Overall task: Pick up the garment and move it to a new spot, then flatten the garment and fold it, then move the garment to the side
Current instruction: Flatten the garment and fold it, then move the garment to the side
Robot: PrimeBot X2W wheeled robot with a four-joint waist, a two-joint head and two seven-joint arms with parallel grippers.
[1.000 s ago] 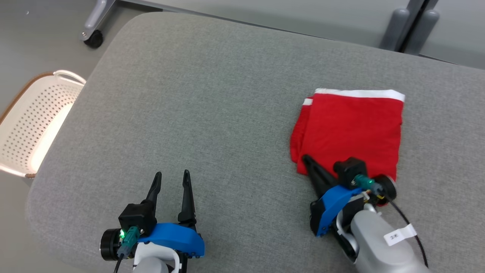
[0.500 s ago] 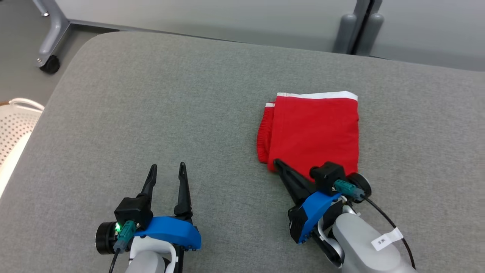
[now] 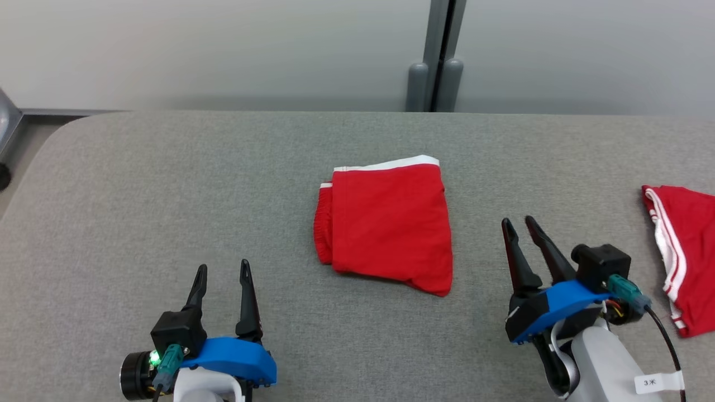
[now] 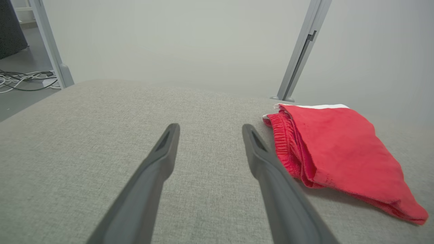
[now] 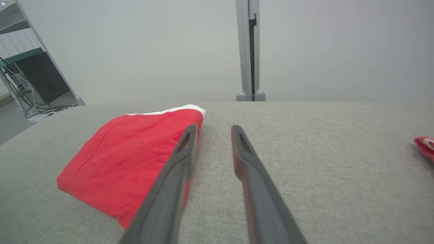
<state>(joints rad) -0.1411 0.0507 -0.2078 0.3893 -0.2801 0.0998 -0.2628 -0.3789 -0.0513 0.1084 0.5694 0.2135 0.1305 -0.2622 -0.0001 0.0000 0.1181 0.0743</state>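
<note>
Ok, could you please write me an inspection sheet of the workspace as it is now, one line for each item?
Surface: grey fabric table top, flat, no stains seen.
Job's things: red garment folded, lying mid-table, white band toward the wall.
Clutter: second red garment with white stripes, at the right edge of the head view, partly cut off.
Grippers: left gripper open, empty, over bare table; right gripper open, empty, right of the folded garment, not touching it.
Cables: black cable at the right wrist; loose cables on the floor beyond the table.
Surroundings: pale wall and grey post behind the table.
</note>
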